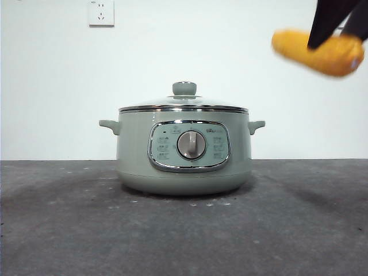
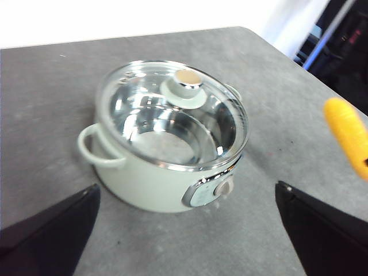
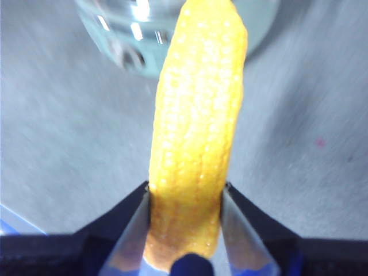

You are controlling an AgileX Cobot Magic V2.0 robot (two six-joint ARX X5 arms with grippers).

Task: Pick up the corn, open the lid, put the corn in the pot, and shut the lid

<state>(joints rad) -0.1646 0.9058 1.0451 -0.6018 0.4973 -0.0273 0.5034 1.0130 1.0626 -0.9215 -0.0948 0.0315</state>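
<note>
The right pincer point(image 3: 185, 230) clamped the corn point(image 1: 319, 52) between both jaws and held it in the air, up beside the pot point(image 1: 184, 150) and above lid height, with bare desk point(image 1: 310, 230) beneath. The lid point(image 1: 184, 103) sat closed on the pot's rim, its knob clear all round. The left pincer point(image 2: 184, 230) hung over the desk with jaws spread wide, gripping nothing, near the pot's front.

On the pot point(image 1: 184, 150), small markings and icons ring the silver dial point(image 1: 191, 145) inside the chrome-framed control panel point(image 1: 189, 146), but all are too small to be read.
</note>
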